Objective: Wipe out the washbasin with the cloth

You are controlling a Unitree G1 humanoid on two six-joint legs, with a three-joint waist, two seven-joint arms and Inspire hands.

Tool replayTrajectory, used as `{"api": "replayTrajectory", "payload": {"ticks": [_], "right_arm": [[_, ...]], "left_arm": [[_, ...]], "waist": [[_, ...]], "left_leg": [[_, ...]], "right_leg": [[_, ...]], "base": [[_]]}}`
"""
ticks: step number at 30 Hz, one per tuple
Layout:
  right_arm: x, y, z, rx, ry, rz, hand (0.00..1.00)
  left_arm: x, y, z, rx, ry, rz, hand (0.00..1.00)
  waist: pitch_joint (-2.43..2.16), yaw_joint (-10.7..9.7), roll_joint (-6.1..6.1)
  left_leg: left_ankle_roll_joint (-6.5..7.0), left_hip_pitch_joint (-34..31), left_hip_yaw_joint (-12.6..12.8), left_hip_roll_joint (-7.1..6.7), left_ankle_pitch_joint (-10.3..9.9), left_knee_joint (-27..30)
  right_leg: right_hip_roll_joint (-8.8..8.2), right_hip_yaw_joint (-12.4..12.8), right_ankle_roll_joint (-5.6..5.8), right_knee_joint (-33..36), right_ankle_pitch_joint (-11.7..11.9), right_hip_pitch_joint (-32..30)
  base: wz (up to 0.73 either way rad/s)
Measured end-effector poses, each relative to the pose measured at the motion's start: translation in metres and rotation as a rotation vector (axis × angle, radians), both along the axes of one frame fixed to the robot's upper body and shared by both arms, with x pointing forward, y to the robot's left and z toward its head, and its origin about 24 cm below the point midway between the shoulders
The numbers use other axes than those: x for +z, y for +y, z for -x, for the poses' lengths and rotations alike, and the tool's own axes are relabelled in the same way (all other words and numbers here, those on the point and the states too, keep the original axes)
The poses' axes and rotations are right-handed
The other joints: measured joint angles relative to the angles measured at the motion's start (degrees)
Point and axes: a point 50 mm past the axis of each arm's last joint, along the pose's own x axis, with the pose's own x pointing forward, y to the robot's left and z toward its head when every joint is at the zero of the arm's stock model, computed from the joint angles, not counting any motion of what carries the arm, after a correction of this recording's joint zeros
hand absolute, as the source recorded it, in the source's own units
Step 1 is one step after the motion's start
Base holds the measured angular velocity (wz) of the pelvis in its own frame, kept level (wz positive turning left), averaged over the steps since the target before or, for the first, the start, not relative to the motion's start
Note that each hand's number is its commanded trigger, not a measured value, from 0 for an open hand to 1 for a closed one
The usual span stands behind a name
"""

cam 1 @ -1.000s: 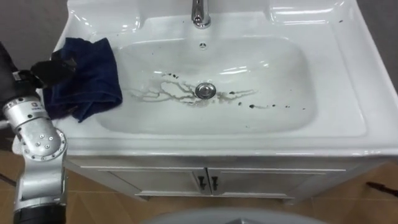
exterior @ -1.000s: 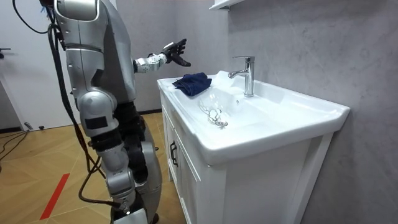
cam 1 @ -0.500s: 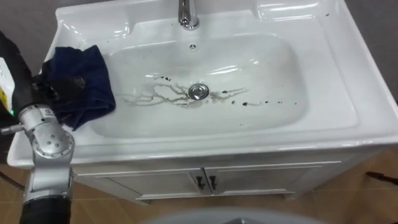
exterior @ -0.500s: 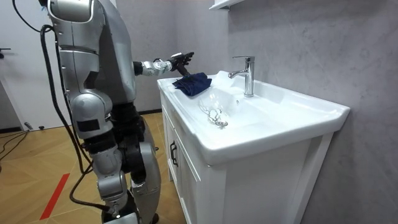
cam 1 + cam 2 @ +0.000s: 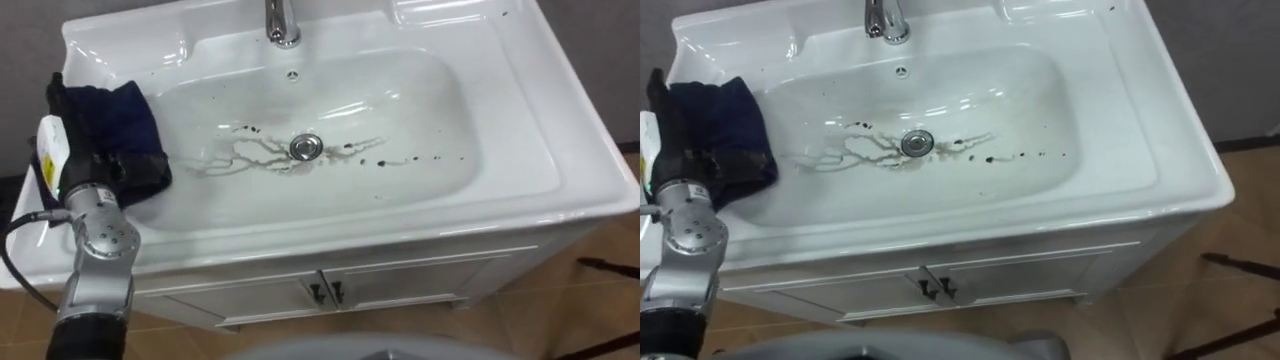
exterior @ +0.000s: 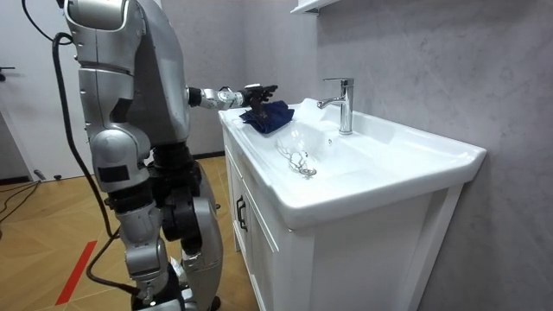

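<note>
Left eye view: one white basin [image 5: 560, 140] holds one drain [image 5: 306, 147], with one faucet [image 5: 280, 20] at its back edge. Dark branching stains [image 5: 240, 160] spread from the drain, with a scatter of dark spots to the right. One dark blue cloth [image 5: 125, 120] lies bunched on the basin's left rim. The left hand [image 5: 95, 168] rests on the cloth's near edge; black on dark cloth, so I cannot tell whether it grasps. Below is a cabinet [image 5: 420, 285] with two small handles [image 5: 325, 293] side by side.

Right eye view: the same, hand on cloth.

Room view: the robot stands in front of the cabinet, its left arm reaching over the cloth. One shelf [image 6: 311, 5] hangs above.
</note>
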Motion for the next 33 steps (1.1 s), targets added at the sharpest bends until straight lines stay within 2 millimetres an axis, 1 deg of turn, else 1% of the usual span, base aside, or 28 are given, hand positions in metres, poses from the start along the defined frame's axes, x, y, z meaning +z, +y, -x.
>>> {"api": "replayTrajectory", "payload": {"ticks": [4,6,8,11,16,18,20,21,23,25,28,33], "right_arm": [[0.0,0.0,-0.002,0.003,-0.007,0.002,0.0],[0.0,-0.001,-0.003,0.004,-0.009,0.003,0.0],[0.0,-0.001,-0.005,0.003,-0.018,0.004,0.0],[0.001,-0.001,-0.005,-0.009,-0.022,0.006,0.0],[0.002,-0.002,-0.002,-0.011,-0.02,0.013,0.0],[0.002,-0.003,0.0,-0.021,-0.02,0.021,0.0],[0.002,-0.004,0.0,-0.028,-0.024,0.038,0.0],[0.002,-0.004,0.0,-0.028,-0.024,0.04,0.0],[0.002,-0.005,0.0,-0.028,-0.023,0.046,0.0],[0.002,-0.005,0.0,-0.038,-0.022,0.048,0.0],[0.002,-0.004,0.001,-0.058,-0.026,0.049,0.0],[0.002,-0.004,0.003,-0.086,-0.018,0.066,0.0]], "left_arm": [[-0.002,0.0,-0.002,-0.008,0.018,-0.026,0.0],[-0.003,0.001,-0.001,-0.007,0.026,-0.03,0.0],[-0.008,0.002,0.002,-0.009,0.062,-0.056,0.0],[-0.015,0.003,0.005,-0.014,0.11,-0.093,0.0],[-0.02,0.005,0.007,-0.015,0.146,-0.121,0.0],[-0.024,0.006,0.009,-0.012,0.164,-0.141,0.0],[-0.025,0.006,0.01,-0.009,0.174,-0.161,0.0],[-0.025,0.007,0.01,-0.005,0.174,-0.163,0.0],[-0.028,0.008,0.013,0.013,0.182,-0.172,0.0],[-0.028,0.009,0.013,0.025,0.177,-0.179,0.0],[-0.029,0.011,0.016,0.047,0.183,-0.189,0.0],[-0.031,0.014,0.019,0.084,0.187,-0.194,0.0]], "waist": [[0.04,-0.01,-0.02],[0.02,-0.08,-0.13],[0.03,-0.19,-0.29],[0.01,-0.5,-0.56],[-0.05,-0.52,-0.57],[-0.21,-0.55,-0.47],[-0.3,-0.21,-0.35],[-0.32,-0.16,-0.38],[-0.58,-0.2,-0.47],[-0.66,-0.01,-0.59],[-0.83,0.05,-0.87],[-0.79,0.12,-1.02]], "left_leg": [[0.0,-0.07,0.31,0.08,0.0,-0.04],[0.01,-0.15,0.63,0.1,0.0,-0.05],[0.02,-0.27,0.92,0.11,0.0,-0.04],[0.03,-0.26,1.1,0.11,0.0,-0.01],[0.03,-0.16,1.2,0.14,0.0,0.03],[0.02,0.0,1.2,0.2,-0.01,0.02],[0.0,0.19,1.65,0.35,0.01,-0.21],[-0.04,0.31,1.78,0.37,0.03,-0.37],[-0.08,0.52,2.42,0.5,0.06,-0.62],[-0.09,0.63,2.92,0.69,0.05,-0.64],[-0.21,1.19,2.99,0.84,0.11,-0.96],[-0.33,2.26,2.93,0.86,0.17,-1.34]], "right_leg": [[0.0,0.09,0.0,0.83,0.0,-0.44],[0.05,0.72,0.0,0.85,0.0,-0.68],[0.09,1.34,0.03,0.84,0.03,-0.81],[0.1,1.52,0.05,0.82,0.06,-0.84],[0.16,1.71,0.05,0.78,0.07,-0.81],[0.22,1.8,0.05,0.77,0.07,-0.81],[0.4,2.71,0.0,0.82,0.09,-1.09],[0.43,2.87,-0.01,0.82,0.1,-1.09],[0.52,3.22,-0.06,0.82,0.13,-1.17],[0.64,3.57,-0.16,0.82,0.19,-1.24],[0.85,4.06,-0.32,0.79,0.29,-1.06],[0.97,4.42,-0.4,0.71,0.34,-0.19]], "base": [[-0.05],[-0.1],[-0.1],[-0.04],[-0.01],[-0.02],[-0.14],[-0.16],[-0.11],[-0.12],[-0.1],[-0.02]]}}
